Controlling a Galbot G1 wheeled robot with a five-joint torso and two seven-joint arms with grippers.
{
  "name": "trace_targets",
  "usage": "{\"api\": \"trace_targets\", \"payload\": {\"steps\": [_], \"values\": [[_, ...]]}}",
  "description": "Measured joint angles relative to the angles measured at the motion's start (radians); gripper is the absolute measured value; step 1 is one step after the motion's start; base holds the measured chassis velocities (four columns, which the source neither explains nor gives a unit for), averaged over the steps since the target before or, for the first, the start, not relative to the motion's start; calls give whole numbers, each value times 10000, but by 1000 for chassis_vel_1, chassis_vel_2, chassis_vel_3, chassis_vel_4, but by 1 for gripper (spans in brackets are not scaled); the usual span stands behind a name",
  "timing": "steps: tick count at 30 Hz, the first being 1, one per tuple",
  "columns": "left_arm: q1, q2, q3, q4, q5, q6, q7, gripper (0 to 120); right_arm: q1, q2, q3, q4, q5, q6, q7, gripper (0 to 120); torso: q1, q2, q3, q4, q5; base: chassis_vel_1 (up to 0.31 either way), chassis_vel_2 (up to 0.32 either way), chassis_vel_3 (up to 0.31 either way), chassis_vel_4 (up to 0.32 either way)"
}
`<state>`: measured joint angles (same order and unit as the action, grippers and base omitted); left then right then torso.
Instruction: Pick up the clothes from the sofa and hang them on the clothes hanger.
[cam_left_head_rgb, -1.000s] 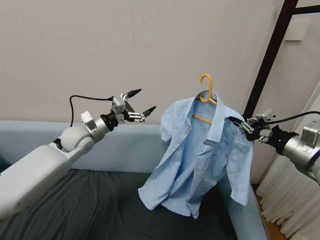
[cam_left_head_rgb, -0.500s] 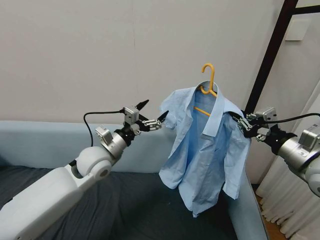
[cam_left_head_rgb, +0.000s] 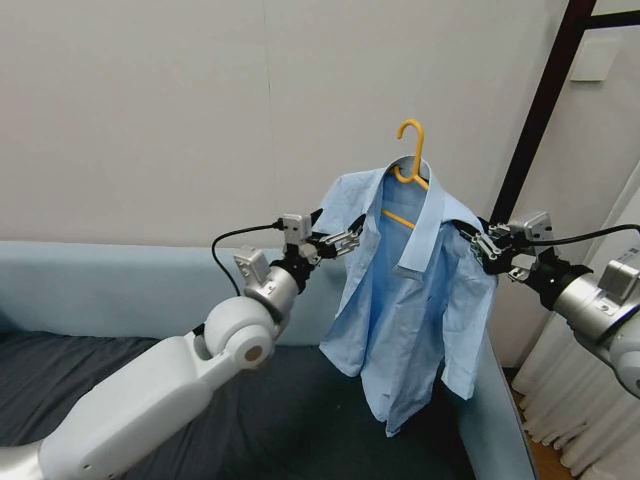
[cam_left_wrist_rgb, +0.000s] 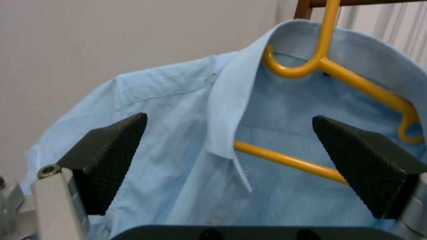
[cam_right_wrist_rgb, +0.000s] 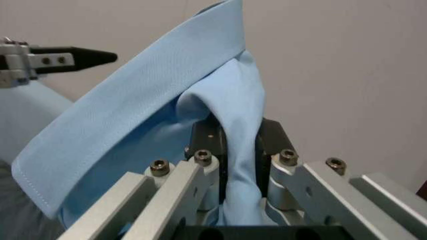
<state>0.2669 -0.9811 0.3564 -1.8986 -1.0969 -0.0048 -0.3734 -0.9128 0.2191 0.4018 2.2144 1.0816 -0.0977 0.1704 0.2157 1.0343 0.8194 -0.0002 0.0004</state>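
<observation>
**Robot holds blue shirt aloft on yellow hanger above sofa**

A light blue short-sleeved shirt (cam_left_head_rgb: 400, 300) hangs on a yellow hanger (cam_left_head_rgb: 408, 165) in the air above the right end of a pale blue sofa (cam_left_head_rgb: 100, 285). Its hem dangles over the dark seat cushion (cam_left_head_rgb: 150, 400). The hanger's hook rises above the open collar, in front of the plain wall (cam_left_head_rgb: 200, 100).

The right gripper (cam_left_head_rgb: 480, 243) reaches in from the right and is clamped on the shirt at its shoulder. In the right wrist view a fold of blue cloth is pinched tight between the two black pads (cam_right_wrist_rgb: 270, 142), and the collar stands up just above them.

The left gripper (cam_left_head_rgb: 340, 228), at the end of the long white arm stretched across the sofa, sits at the shirt's other shoulder, level with the sleeve. Its fingers are spread wide. In the left wrist view both ribbed black fingertips (cam_left_wrist_rgb: 110, 155) stand apart on either side of the collar and the hanger's bar, with nothing between them.

A dark wooden post (cam_left_head_rgb: 535, 120) slants up behind the right arm, and a white curtain (cam_left_head_rgb: 590, 420) hangs at the far right edge.
</observation>
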Motion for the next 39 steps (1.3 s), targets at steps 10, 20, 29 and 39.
{"api": "trace_targets", "payload": {"steps": [10,20,29,39], "values": [[-623,-975,356,1180,75,13,-88,80,-18,20,95,107,159,-29,26,8,0,0,0,2,-1,0,0,0,0],[-744,-1333,423,1563,20,-69,-75,45,-16,-8,109,88,241,-45,41,8,0,0,0,1,-1,0,0,0,0],[-773,-1198,451,1507,7,-193,10,10,-17,10,80,-35,219,-43,49,8,0,0,0,2,-2,0,0,0,0],[-1183,-1205,603,1314,-23,-201,45,0,-72,43,37,-66,82,-40,50,8,0,0,-1,2,-2,0,0,0,0]]}}
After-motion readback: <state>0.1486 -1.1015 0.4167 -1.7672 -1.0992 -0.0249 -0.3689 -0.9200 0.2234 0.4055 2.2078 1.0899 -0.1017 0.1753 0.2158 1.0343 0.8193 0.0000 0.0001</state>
